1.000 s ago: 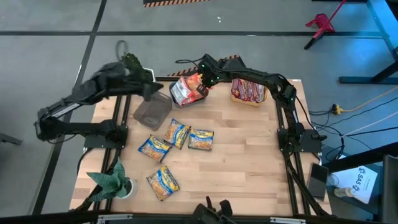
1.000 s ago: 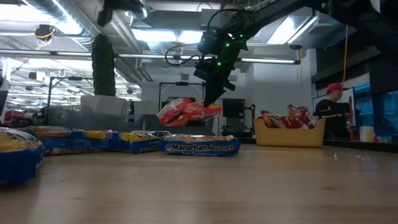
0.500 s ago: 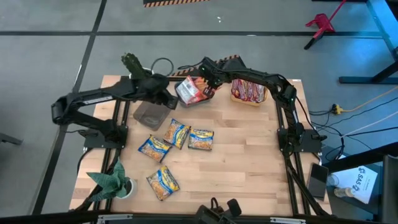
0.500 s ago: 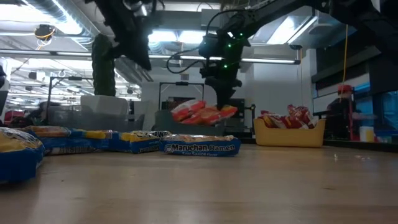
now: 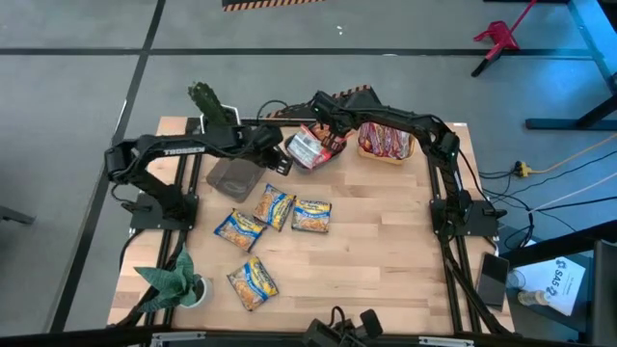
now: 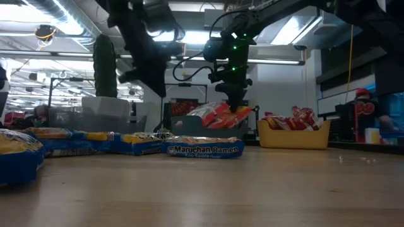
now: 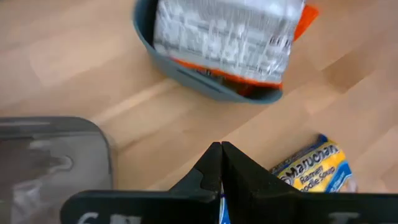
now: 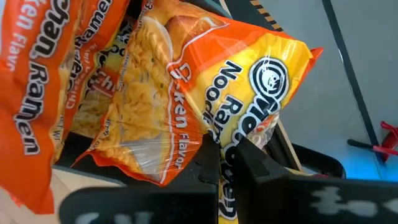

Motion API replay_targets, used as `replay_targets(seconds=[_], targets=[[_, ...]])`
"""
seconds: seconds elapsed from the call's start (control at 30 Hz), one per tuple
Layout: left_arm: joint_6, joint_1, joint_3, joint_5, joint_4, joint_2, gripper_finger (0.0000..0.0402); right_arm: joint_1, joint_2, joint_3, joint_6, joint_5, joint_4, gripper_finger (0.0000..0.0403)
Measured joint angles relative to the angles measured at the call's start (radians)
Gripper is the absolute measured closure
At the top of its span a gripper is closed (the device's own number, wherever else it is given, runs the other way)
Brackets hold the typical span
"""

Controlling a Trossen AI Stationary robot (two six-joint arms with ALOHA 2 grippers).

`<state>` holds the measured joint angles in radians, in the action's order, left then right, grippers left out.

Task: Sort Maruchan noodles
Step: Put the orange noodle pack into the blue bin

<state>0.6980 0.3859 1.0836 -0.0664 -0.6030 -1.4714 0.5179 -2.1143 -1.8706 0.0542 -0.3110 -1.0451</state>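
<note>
Wooden table [image 5: 386, 251], right gripper [image 8: 225, 163] pinching orange chicken-flavor ramen packet [image 8: 205, 106], left gripper [image 7: 221, 163] pressed together, "Maruchan Ramen" packet [image 6: 203, 148]

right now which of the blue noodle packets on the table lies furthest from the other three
The blue packet nearest the potted plant. It lies alone toward the table's front, while the other three cluster together mid-table below the grey bin.

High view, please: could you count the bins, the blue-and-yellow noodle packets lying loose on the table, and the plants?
Bins: 3 (grey bin, teal bin, yellow bin)
Blue-and-yellow noodle packets: 4
Plants: 2
Total: 9
</note>
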Motion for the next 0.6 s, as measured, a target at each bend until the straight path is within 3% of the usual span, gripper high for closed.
replay_targets(seconds=[0.6], targets=[[-0.019, 0.022, -0.001, -0.029, 0.143, -0.214, 0.0401, 0.000, 0.002, 0.001, 0.002, 0.008, -0.002, 0.0402]])
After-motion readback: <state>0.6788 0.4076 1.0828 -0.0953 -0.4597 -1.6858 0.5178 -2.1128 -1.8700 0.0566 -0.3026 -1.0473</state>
